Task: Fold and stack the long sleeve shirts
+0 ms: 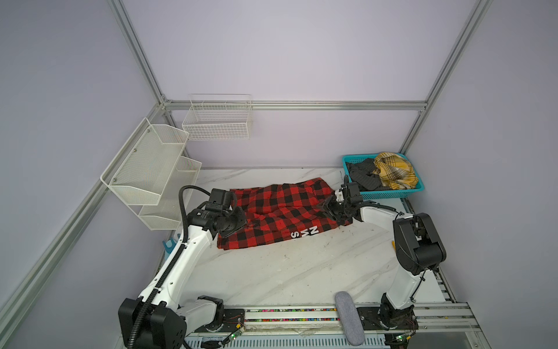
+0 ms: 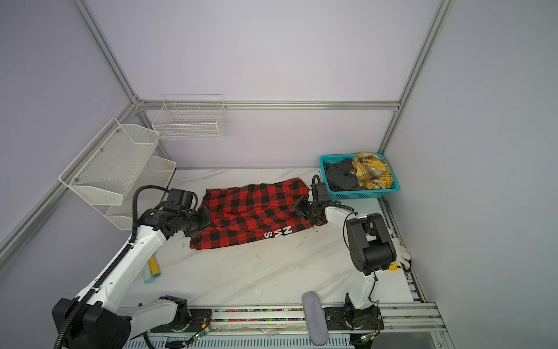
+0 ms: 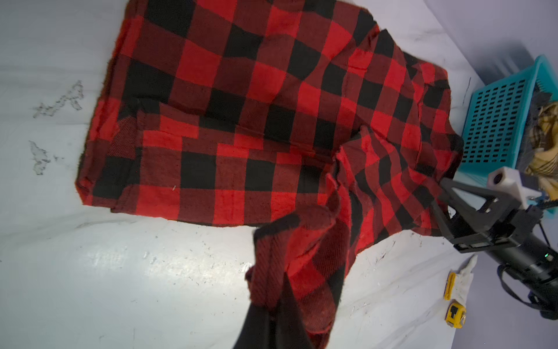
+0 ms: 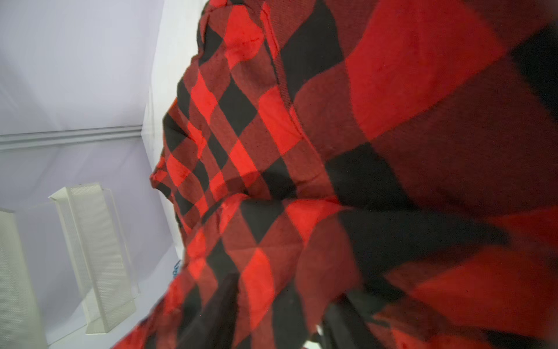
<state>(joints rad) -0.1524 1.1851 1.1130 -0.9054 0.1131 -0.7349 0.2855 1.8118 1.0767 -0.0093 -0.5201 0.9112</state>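
Marble tabletop (image 1: 287,266) carries the red-and-black check shirt (image 1: 280,208), spread across its far half, with its white letters only partly readable. Teal basket (image 1: 389,193) beside it holds crumpled garments, hard to identify. Left gripper (image 3: 268,305) is clenched on a bunched shirt edge. Right gripper (image 1: 327,205) meets the shirt's other end; cloth smothers its wrist view, so I cannot tell its grip.
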